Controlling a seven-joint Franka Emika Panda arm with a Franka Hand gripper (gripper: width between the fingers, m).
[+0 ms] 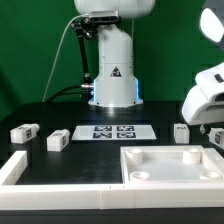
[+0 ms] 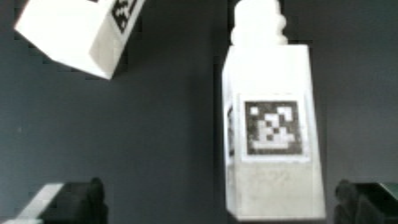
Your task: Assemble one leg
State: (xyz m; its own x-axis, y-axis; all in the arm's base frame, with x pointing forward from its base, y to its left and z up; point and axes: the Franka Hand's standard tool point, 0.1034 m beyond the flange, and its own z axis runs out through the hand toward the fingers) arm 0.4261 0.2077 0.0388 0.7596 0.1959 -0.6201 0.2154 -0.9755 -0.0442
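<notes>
In the wrist view a white leg (image 2: 270,125) with a black-and-white tag lies on the dark table. Its near end reaches in between my fingers. My gripper (image 2: 217,203) is open, with one dark fingertip (image 2: 71,200) well off the leg and the other fingertip (image 2: 365,200) close beside it, neither touching. A second leg (image 2: 80,35) lies tilted nearby. In the exterior view my gripper (image 1: 211,125) hangs low at the right edge over a partly hidden leg (image 1: 214,138), with another leg (image 1: 181,131) beside it. Two more legs (image 1: 24,131) (image 1: 57,141) lie at the left.
The large white tray-like piece (image 1: 132,168) with raised corners lies at the front right. A white frame edge (image 1: 20,168) runs along the front left. The marker board (image 1: 110,131) lies mid-table in front of the robot base (image 1: 113,75).
</notes>
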